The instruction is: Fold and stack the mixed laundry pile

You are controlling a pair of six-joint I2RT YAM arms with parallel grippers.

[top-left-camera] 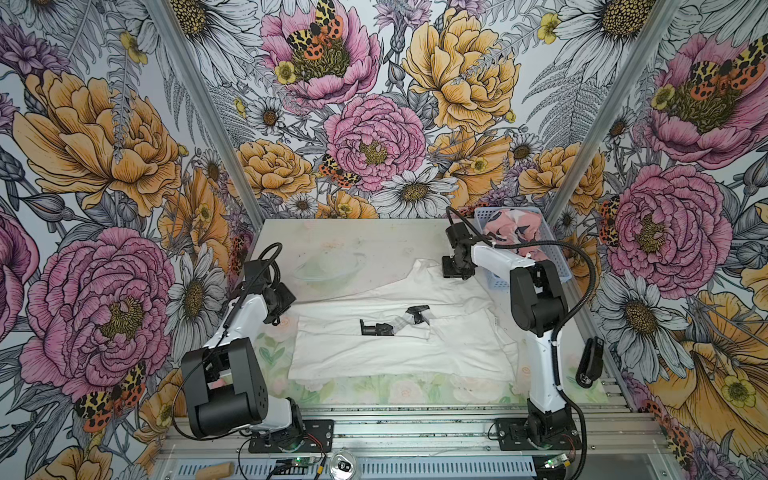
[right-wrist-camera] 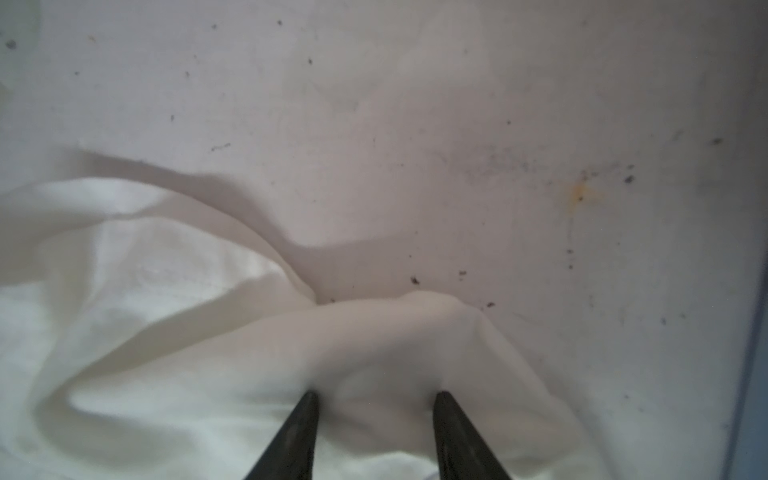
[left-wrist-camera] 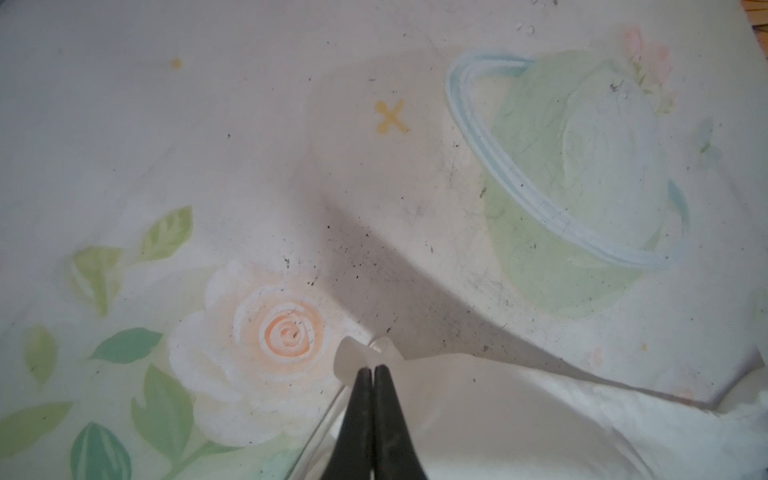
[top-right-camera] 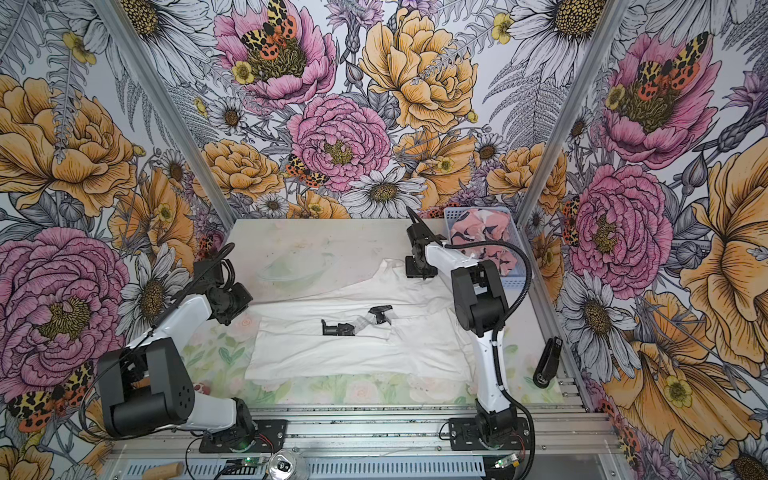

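Seemingly between left fingers [left-wrist-camera: 360, 415]: white garment [top-left-camera: 399, 349]

The white garment [top-left-camera: 399, 353] is showing one black-grey graphic [top-left-camera: 376, 328] — the pink garment [top-left-camera: 513, 228] is wearing navy-and-white blotches. The basket [top-left-camera: 483, 217] is looking light blue; the worktop [top-left-camera: 332, 241] is showing faded roses and green leaves.

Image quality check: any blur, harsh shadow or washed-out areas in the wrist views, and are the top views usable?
Left wrist view: pale printed table sharp, a dark shadow band beyond the shut left gripper, the large plain white garment nearly featureless. Right wrist view: soft throughout, the open right gripper and cloth folds blurred, grey shadow behind the folds. Both top views: evenly lit, no glare.
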